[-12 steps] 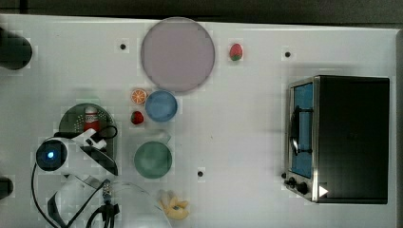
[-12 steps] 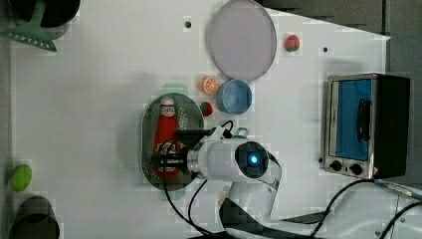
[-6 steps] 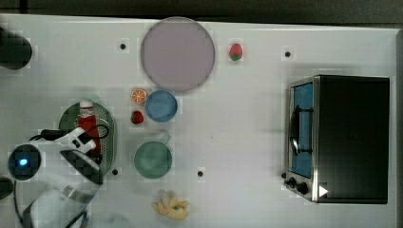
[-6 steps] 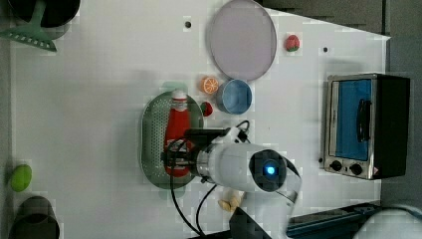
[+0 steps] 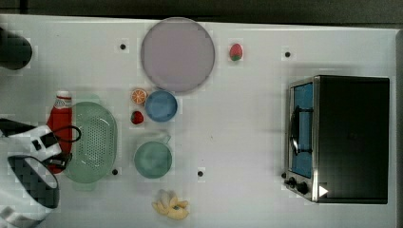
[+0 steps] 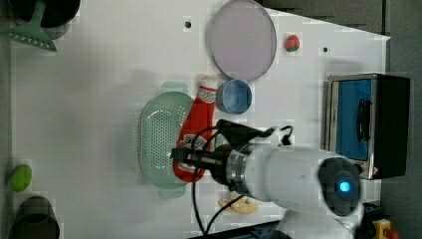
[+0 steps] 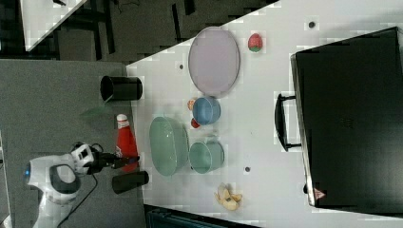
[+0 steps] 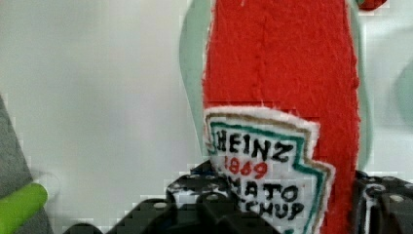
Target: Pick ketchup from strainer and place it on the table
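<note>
Ketchup (image 8: pixel 282 97) clamped between gripper (image 8: pixel 287 204) fingers at its label end, lifted clear of the strainer (image 5: pixel 92 140). In the right view the ketchup hangs off the right view's left of the strainer, above the table (image 5: pixel 237 133) edge. Green cup (image 5: pixel 152 159) and blue bowl (image 5: pixel 161 106) sit at the top view's right of the strainer.

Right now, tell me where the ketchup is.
The ketchup is held in the claw, lifted out of the strainer and seen just off its left rim in the top view.
</note>
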